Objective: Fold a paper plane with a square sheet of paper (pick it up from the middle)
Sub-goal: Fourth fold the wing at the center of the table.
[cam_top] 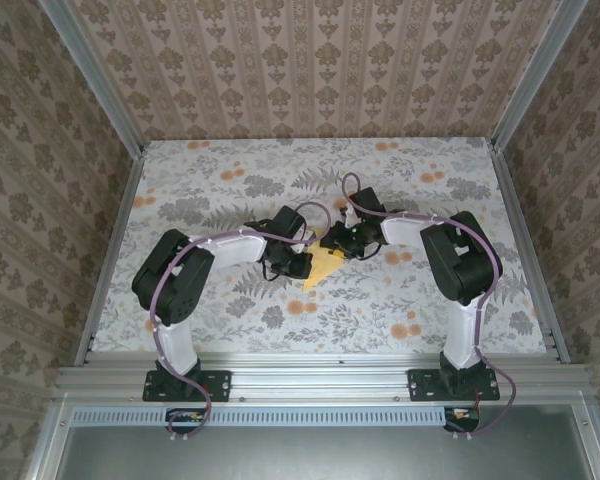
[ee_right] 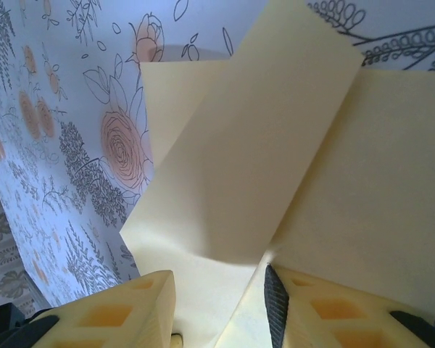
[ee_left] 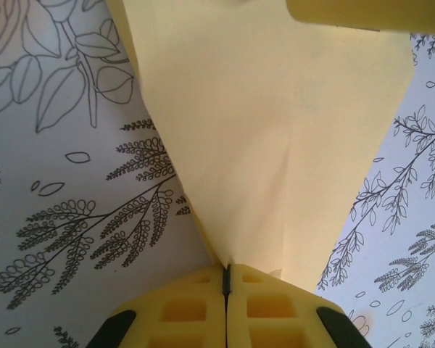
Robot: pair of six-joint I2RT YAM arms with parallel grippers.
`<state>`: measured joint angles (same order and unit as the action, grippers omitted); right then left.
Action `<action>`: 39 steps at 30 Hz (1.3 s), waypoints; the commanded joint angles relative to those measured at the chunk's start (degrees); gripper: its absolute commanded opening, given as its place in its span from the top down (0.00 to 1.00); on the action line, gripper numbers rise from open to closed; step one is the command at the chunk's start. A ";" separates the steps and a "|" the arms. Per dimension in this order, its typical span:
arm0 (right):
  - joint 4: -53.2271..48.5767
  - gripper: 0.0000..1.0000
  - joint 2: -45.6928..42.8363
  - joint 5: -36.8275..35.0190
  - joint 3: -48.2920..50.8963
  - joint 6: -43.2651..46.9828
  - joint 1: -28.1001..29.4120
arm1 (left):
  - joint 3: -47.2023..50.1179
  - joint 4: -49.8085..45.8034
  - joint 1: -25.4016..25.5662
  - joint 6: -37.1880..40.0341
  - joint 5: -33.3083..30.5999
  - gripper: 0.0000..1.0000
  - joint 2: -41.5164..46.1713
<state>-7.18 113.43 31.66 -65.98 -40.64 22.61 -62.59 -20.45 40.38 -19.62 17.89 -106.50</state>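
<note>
At the middle of the flowered cloth point(cam_top: 230, 180), our left gripper point(ee_left: 226, 279) is pinching shut on the pointed corner of the yellow paper point(ee_left: 275, 145), whose edges are fanning out toward 11 and 1 o'clock. Our right gripper point(ee_right: 221, 290) is reaching in from the paper's 1 o'clock side, jaws partly apart, with a folded flap lying between them. Broad cloth is spreading out on all sides of both grippers.

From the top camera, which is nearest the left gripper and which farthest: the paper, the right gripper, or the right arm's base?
Measured from the left gripper:
1. paper: pinched in it, just to its right.
2. right gripper: just past the paper, up and to the right.
3. right arm's base: far off, at the table's near right edge.
</note>
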 commanded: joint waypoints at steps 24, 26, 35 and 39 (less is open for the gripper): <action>10.29 0.61 0.56 7.70 4.46 -6.37 1.63 | 2.56 1.98 -1.49 0.77 -0.14 0.92 -2.41; 10.78 0.63 0.37 8.04 5.14 -6.54 2.00 | 2.61 2.35 -1.63 0.41 0.52 0.92 -1.89; 12.04 0.69 0.21 8.42 5.86 -6.55 3.01 | 2.56 1.66 -2.24 -0.22 1.91 0.86 1.16; 10.02 0.69 -1.34 7.14 4.96 -5.07 2.99 | 1.90 -0.11 -2.40 0.31 1.62 0.85 2.99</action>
<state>5.58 114.45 38.24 -61.28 -46.65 25.04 -61.12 -19.03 38.85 -19.66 21.23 -105.54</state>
